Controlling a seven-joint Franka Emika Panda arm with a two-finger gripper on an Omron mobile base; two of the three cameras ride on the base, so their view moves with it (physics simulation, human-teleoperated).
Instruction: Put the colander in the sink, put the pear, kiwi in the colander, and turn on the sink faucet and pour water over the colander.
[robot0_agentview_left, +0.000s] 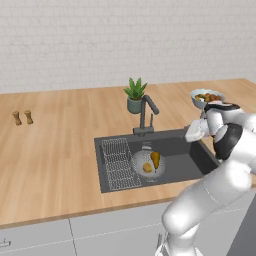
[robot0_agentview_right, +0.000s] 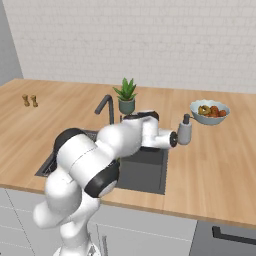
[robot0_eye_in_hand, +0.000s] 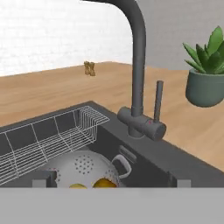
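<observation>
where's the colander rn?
The colander sits in the sink, beside the wire rack, below the faucet, with both fruits inside.

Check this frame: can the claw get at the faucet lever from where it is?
Probably yes. The lever stands upright beside the faucet, straight ahead of the claw, with nothing between them; the plant sits off to the side.

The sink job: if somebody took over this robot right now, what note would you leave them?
Gripper: open, empty, level with the sink faucet, near its lever.
Colander: sits in the sink, beside the wire rack.
Pear and kiwi: both in the colander.
Done: colander and fruit placed.
Left: turn on the faucet; no water seen running yet.
</observation>
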